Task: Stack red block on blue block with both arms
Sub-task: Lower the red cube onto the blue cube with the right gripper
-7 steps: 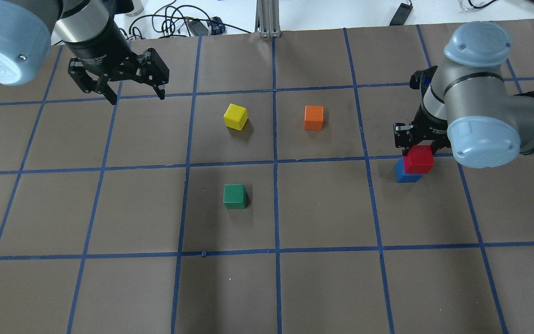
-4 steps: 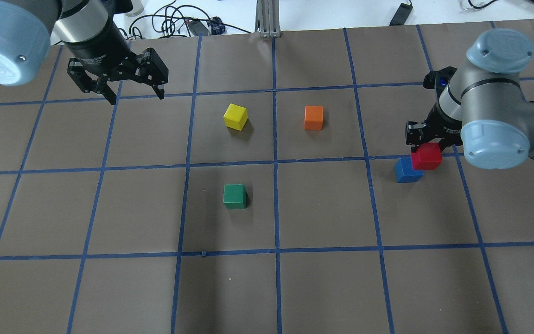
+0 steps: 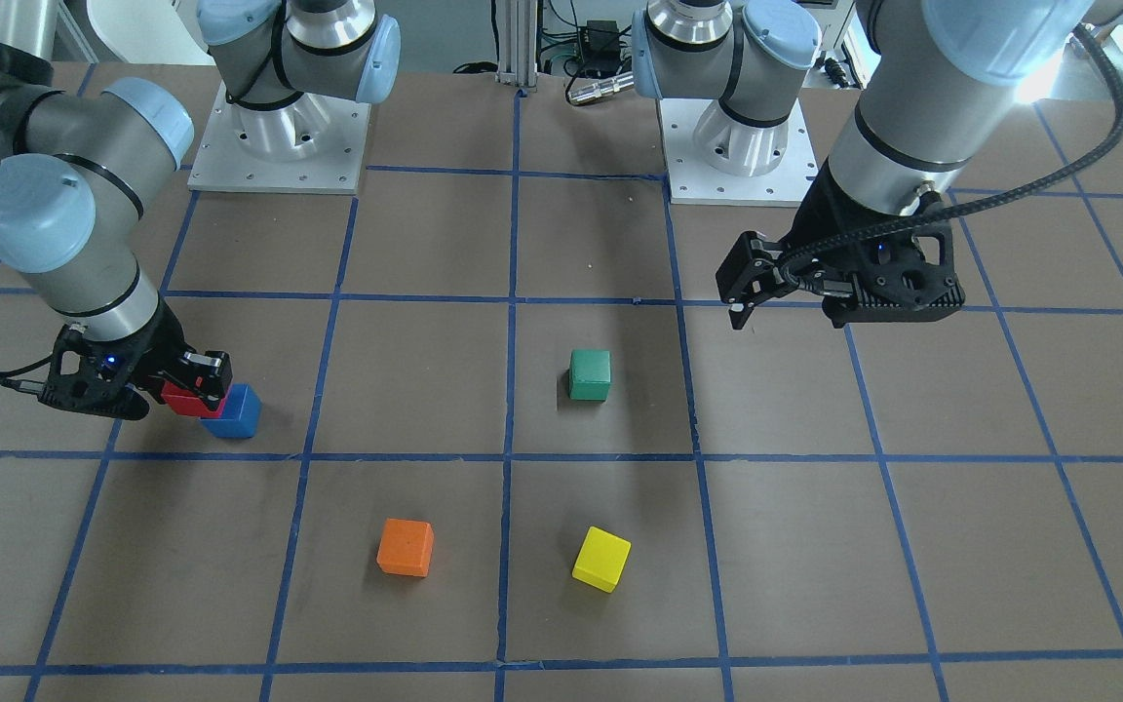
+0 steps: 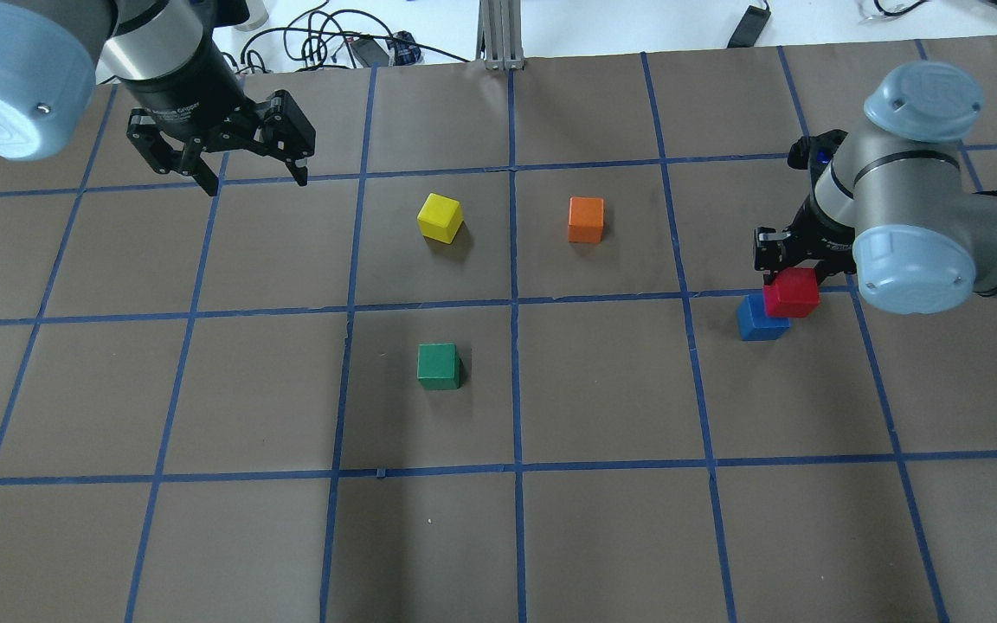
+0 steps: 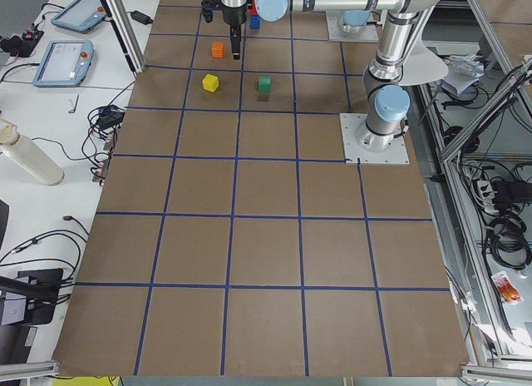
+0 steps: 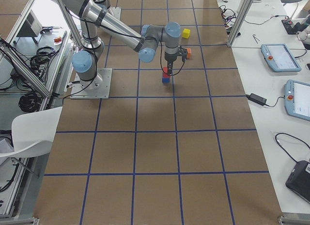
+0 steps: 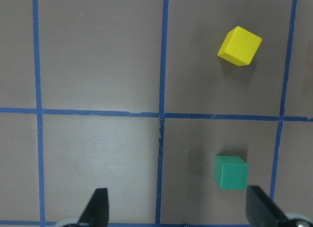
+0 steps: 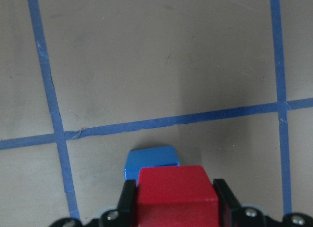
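My right gripper point(image 4: 788, 279) is shut on the red block point(image 4: 792, 292) and holds it over the right far edge of the blue block point(image 4: 756, 320), which rests on the table. I cannot tell whether the two blocks touch. In the right wrist view the red block point(image 8: 177, 190) sits between the fingers, with the blue block point(image 8: 150, 161) partly showing beyond it. In the front-facing view the red block point(image 3: 183, 398) overlaps the blue block point(image 3: 235, 412). My left gripper point(image 4: 254, 180) is open and empty, hovering far left over the table.
A yellow block point(image 4: 440, 216) and an orange block point(image 4: 586, 219) lie in the far middle squares. A green block point(image 4: 438, 366) lies nearer the middle. The green block point(image 7: 230, 172) and yellow block point(image 7: 239, 46) also show in the left wrist view.
My right gripper has carried the red block a little to the right. The left arm has not moved.
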`<state>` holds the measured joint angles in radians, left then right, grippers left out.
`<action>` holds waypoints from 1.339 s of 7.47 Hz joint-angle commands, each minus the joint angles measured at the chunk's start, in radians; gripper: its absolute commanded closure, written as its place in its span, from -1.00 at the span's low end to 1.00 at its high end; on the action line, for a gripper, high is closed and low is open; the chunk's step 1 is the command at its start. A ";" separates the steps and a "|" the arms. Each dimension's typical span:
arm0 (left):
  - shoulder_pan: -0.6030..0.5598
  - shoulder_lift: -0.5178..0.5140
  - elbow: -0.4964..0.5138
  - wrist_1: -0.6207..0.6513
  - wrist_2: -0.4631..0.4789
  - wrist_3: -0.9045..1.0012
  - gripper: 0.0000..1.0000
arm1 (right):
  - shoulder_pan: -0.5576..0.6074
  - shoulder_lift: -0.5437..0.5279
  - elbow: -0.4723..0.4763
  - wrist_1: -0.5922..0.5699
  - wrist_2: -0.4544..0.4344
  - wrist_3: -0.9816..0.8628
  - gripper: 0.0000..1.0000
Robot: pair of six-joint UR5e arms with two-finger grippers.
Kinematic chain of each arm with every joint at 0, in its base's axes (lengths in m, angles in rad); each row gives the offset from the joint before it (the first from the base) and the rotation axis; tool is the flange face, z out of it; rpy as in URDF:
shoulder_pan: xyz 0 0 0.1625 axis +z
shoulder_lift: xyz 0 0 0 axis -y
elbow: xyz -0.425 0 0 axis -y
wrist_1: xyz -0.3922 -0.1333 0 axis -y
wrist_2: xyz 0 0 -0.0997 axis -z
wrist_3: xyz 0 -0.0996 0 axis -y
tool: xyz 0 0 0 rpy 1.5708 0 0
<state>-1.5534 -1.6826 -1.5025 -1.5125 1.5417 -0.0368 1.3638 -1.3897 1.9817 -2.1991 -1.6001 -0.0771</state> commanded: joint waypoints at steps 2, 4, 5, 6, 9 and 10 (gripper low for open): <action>-0.001 0.000 -0.001 0.000 0.000 0.000 -1.00 | 0.005 0.011 -0.001 -0.005 0.026 0.016 1.00; -0.001 0.000 -0.001 0.000 0.000 0.000 -1.00 | 0.008 0.014 0.000 -0.010 0.046 0.016 1.00; -0.001 -0.002 -0.001 0.000 0.000 0.000 -1.00 | 0.008 0.017 0.000 -0.010 0.046 0.016 1.00; -0.001 -0.002 -0.001 0.000 0.000 0.000 -1.00 | 0.008 0.020 0.000 -0.010 0.046 0.016 1.00; 0.001 -0.003 0.001 0.000 0.000 0.000 -1.00 | 0.008 0.021 0.002 -0.008 0.037 0.010 0.98; 0.001 -0.005 0.001 0.000 0.000 0.000 -1.00 | 0.008 0.021 0.003 0.001 0.034 0.014 0.69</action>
<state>-1.5526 -1.6861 -1.5019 -1.5125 1.5421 -0.0368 1.3714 -1.3685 1.9836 -2.2061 -1.5617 -0.0670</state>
